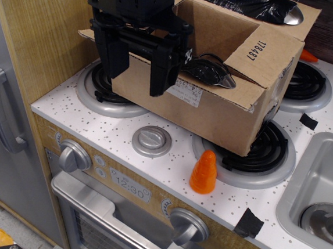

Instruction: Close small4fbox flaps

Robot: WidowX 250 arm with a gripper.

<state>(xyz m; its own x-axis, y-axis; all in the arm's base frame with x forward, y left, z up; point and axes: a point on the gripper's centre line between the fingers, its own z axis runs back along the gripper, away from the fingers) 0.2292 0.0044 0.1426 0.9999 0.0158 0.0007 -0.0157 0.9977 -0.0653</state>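
The small4fbox [214,114] is a brown cardboard box that lies across the stove burners, with its white label [188,94] on the long front side. Its right flap [267,53], marked "178487", leans inward over the opening. The back flap [307,19] stands up and out, with crumpled black plastic [247,2] against it. A left flap [88,34] sticks out sideways behind my gripper. The top is open, and a black and silver object [214,73] lies on the front flap. My black gripper [139,61] hangs over the box's front left corner, its fingers [162,72] wide apart and holding nothing.
An orange cone [203,172] stands on the speckled counter [113,131] in front of the box. A grey round knob [151,140] sits left of the cone. The sink [323,196] is at the right. Black tape [249,223] marks the front edge. A wooden panel [41,26] rises at the left.
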